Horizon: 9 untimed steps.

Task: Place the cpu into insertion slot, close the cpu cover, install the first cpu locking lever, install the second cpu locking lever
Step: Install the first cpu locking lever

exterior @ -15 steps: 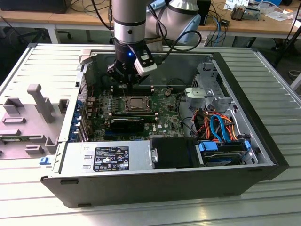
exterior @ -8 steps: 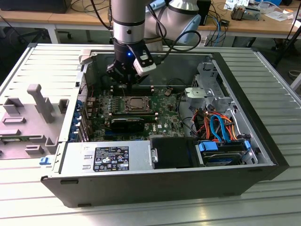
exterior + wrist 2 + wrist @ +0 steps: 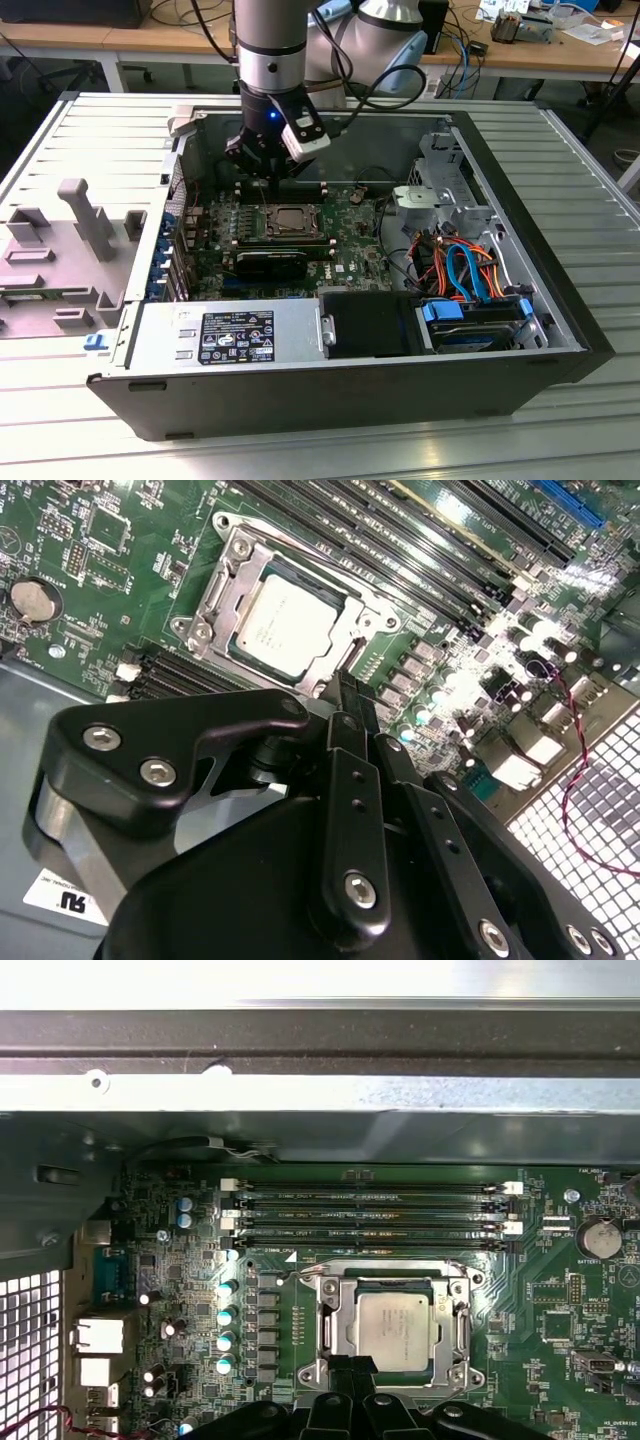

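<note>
Hovering above the open computer case (image 3: 560, 300), the end effector (image 3: 262, 165) hangs over the far edge of the green board (image 3: 350, 235), just behind the insertion slot (image 3: 291, 222) in the exterior view. Its black fingers (image 3: 345, 715) come together in a narrow tip with nothing between them, so it looks closed and empty; in both wrist views that tip sits right at the rim of the slot without clearly touching it.

Inside the slot lies the cpu (image 3: 399, 1328), flat and square with its dull silver top facing up, seated within the metal surround. The cpu cover (image 3: 334, 1330) lies down around the chip as a silver frame, its window showing the chip's top; the second wrist view shows the same frame (image 3: 215, 595) with screws at its corners. Whether the locking levers are latched I cannot tell.

Beside the slot run four long dark memory slots (image 3: 370, 1215), parallel to one another and empty. A round coin battery (image 3: 600, 1238) sits on the board past their end. In the exterior view, a grey power supply (image 3: 225, 335) lies along the near wall of the case, and a bundle of orange and blue cables (image 3: 465, 265) sits toward the exterior view's right. The case rests on a ribbed metal desk (image 3: 580, 160).
</note>
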Each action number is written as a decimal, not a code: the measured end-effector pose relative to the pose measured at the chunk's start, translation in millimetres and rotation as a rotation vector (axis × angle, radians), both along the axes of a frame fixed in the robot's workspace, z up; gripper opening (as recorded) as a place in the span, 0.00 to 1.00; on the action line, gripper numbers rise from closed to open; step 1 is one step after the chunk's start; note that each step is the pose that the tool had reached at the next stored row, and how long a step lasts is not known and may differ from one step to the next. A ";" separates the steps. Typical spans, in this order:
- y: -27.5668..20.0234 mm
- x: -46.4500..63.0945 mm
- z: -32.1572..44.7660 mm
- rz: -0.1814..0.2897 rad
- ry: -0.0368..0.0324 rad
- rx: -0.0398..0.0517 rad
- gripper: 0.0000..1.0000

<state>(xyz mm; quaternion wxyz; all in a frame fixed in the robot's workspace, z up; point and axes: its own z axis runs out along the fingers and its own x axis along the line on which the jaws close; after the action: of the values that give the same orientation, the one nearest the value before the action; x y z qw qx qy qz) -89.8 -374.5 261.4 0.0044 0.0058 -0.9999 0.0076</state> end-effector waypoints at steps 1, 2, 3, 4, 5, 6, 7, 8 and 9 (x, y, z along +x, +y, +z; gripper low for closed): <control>0.0 -0.3 0.0 0.000 0.0000 0.0000 0.11; 0.0 -0.5 0.0 0.000 0.0000 0.0000 0.11; 0.0 -0.7 0.0 0.000 0.0000 0.0000 0.11; 0.0 -0.9 0.0 0.000 0.0000 0.0000 0.11; 0.0 -1.2 0.0 0.000 0.0000 0.0000 0.11; 0.0 -1.4 0.0 0.000 0.0000 -0.0001 0.11; 0.0 -1.7 0.0 0.000 0.0000 0.0000 0.11; 0.0 -1.9 0.0 0.000 0.0000 -0.0001 0.11; 0.0 -5.3 0.0 0.000 0.0000 0.0000 0.11</control>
<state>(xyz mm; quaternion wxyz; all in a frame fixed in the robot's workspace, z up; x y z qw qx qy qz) -95.1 -374.5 261.4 0.0044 0.0058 -0.9999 0.0076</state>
